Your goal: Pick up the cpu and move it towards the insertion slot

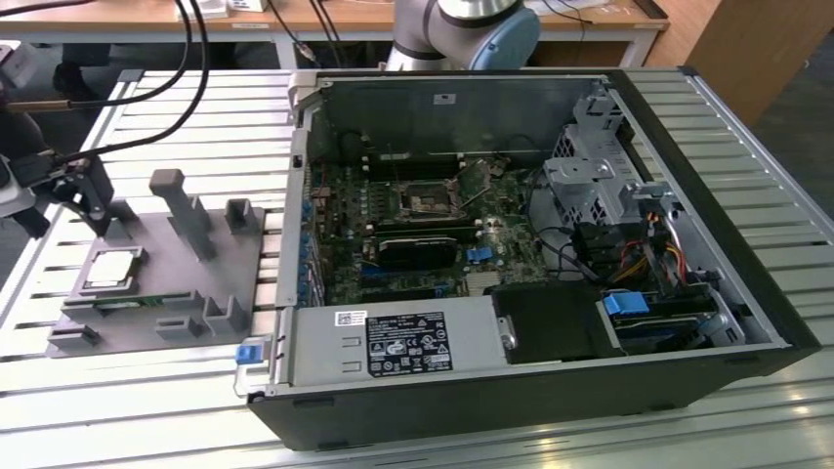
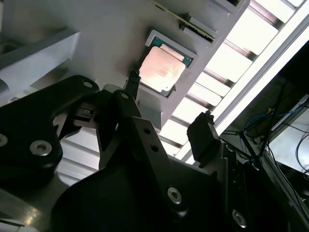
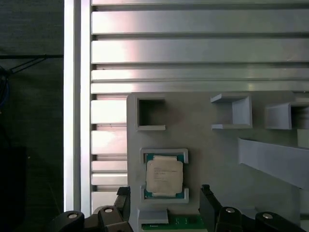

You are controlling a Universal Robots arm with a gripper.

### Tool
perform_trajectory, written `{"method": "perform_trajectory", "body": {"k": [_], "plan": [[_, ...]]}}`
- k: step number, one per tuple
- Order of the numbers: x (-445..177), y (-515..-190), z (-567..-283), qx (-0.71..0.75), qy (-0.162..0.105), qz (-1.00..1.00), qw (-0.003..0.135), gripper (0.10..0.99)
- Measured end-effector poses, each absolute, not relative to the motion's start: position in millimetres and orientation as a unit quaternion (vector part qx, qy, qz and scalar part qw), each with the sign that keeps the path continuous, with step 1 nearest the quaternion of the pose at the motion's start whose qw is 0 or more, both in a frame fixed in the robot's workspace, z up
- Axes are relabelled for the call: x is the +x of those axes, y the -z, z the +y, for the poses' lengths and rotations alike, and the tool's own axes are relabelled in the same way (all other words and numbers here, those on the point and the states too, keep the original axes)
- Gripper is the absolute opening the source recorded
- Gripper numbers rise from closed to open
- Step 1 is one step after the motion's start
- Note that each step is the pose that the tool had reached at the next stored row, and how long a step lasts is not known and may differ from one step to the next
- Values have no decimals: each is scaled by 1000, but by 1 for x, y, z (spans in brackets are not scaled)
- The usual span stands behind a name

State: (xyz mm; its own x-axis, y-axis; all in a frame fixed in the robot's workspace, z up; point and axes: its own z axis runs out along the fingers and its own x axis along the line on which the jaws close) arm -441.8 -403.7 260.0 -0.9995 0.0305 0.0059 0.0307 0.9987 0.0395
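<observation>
First wrist view: gripper [image 3: 164, 192], fingers apart and empty, hovers over the cpu [image 3: 164, 176], nested square for grasping in a grey holder [image 1: 176, 281] at the exterior view's left.

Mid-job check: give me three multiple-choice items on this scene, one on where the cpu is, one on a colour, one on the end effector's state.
1. Where is the cpu?
A) on the bare table slats
B) in a recess of the fixture
C) lifted clear into the air

2. What colour is the fixture?
A) grey
B) red
C) yellow

3. The end effector is:
A) shut on the cpu
B) shut on nothing
C) open

Answers:
1 B: the cpu lies flat, framed by the fixture's pocket.
2 A: it is plain grey in the exterior view.
3 C: its fingers stand apart, one at each side of the cpu.
</observation>
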Motion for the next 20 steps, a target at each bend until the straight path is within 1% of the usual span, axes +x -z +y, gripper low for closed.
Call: {"method": "perform_trajectory", "body": {"k": [20], "plan": [[-442,-250,-404,-15,19,-1000,3,675]]}}
